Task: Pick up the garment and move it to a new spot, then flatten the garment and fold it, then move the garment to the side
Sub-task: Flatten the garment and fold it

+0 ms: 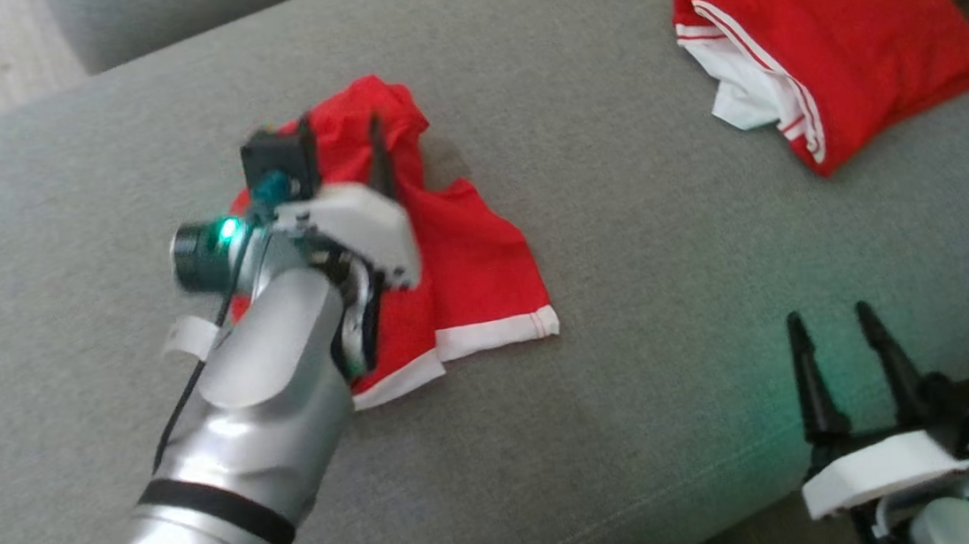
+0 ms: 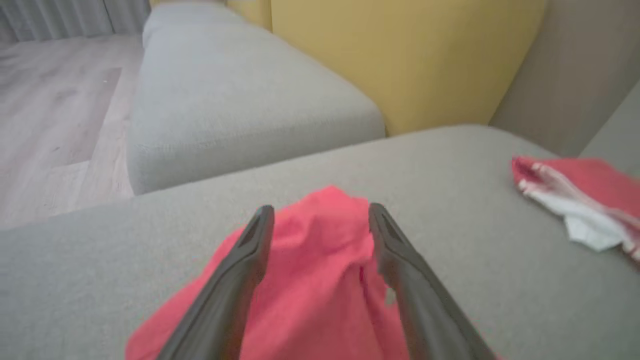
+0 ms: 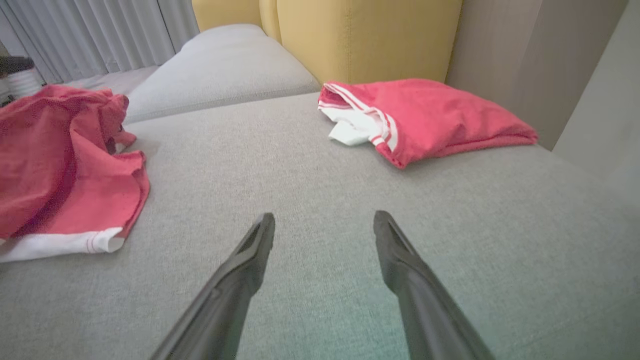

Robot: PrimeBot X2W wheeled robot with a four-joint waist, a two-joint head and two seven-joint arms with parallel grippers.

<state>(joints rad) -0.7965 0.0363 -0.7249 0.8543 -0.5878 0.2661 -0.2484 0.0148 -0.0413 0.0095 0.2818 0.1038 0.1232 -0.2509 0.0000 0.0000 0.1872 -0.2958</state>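
The crumpled red garment [image 1: 474,255], white-hemmed along its near edge, lies left of centre on the grey sofa cushion [image 1: 639,399]; the left gripper [image 1: 340,130] hangs just over its far, bunched part, fingers spread wide with red cloth showing between and under them, clamped on nothing; the right gripper [image 1: 829,319] sits at the near right above bare cushion, fingers equally wide apart and empty; a second red garment [image 1: 854,50], folded, with white stripes, rests at the far right, well apart from the first; a yellow backrest [image 2: 400,60] rises beyond
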